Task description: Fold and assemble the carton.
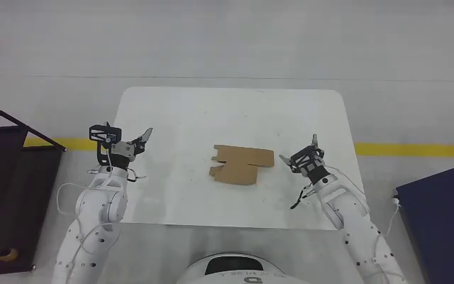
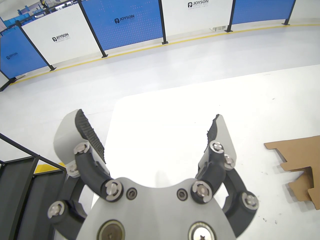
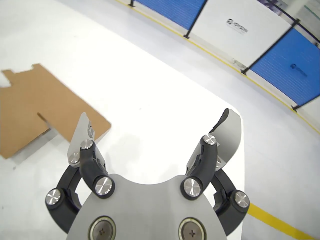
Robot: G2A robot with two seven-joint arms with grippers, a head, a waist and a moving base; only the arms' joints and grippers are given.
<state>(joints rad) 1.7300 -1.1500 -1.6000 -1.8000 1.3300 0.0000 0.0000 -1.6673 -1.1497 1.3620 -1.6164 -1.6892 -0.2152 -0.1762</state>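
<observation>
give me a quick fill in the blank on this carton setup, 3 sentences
1. The carton lies flat on the ___ table.
2. The left gripper and the right gripper both have their jaws ___.
3. The carton sits ___ the two grippers, touched by neither.
Missing words: white; open; between.
</observation>
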